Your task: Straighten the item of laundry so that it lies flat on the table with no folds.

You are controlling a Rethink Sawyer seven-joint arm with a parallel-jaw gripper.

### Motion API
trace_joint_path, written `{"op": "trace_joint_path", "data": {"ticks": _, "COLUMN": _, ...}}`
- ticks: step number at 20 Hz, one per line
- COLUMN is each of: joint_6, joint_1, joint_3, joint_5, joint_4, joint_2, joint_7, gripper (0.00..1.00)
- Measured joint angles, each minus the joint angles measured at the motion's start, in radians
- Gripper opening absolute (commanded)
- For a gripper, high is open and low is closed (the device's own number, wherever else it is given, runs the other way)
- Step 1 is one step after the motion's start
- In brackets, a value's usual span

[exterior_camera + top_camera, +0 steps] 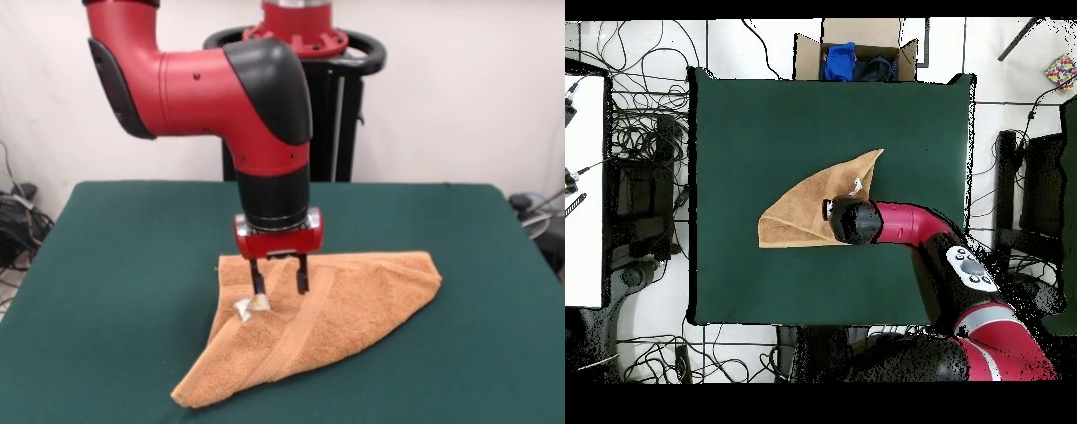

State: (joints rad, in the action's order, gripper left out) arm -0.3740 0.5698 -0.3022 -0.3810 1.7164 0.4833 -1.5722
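The orange-tan towel [335, 309] lies on the green table [115, 265], folded over into a rough triangle with a woven band running diagonally across it. Its small white tag [243, 307] shows near the left part. My gripper [280, 290] points straight down over the towel's upper left part with its fingers apart; one fingertip [259, 300] is right at the tag. It holds nothing that I can see. In the overhead view the towel [800, 210] lies mid-table [765, 120], and the arm's wrist [855, 221] covers the gripper.
The black pedestal [340, 106] stands behind the table's far edge. In the overhead view an open cardboard box [855, 55] with blue and dark items sits beyond the table. Cables lie on the floor at the left, beside a white desk [583, 190].
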Motion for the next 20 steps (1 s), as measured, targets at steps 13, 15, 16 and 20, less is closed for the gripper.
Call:
{"op": "trace_joint_path", "data": {"ticks": 13, "joint_6": 0.0, "joint_1": 0.028, "joint_3": -0.034, "joint_5": 0.0, "joint_4": -0.002, "joint_2": -0.036, "joint_7": 0.0, "gripper": 1.0}}
{"op": "trace_joint_path", "data": {"ticks": 15, "joint_6": 0.0, "joint_1": 0.031, "joint_3": -0.034, "joint_5": 0.0, "joint_4": -0.002, "joint_2": -0.036, "joint_7": 0.0, "gripper": 1.0}}
{"op": "trace_joint_path", "data": {"ticks": 16, "joint_6": 0.0, "joint_1": 0.035, "joint_3": -0.034, "joint_5": 0.0, "joint_4": -0.002, "joint_2": -0.036, "joint_7": 0.0, "gripper": 1.0}}
{"op": "trace_joint_path", "data": {"ticks": 20, "joint_6": 0.0, "joint_1": 0.05, "joint_3": -0.034, "joint_5": 0.0, "joint_4": -0.001, "joint_2": -0.03, "joint_7": 0.0, "gripper": 1.0}}
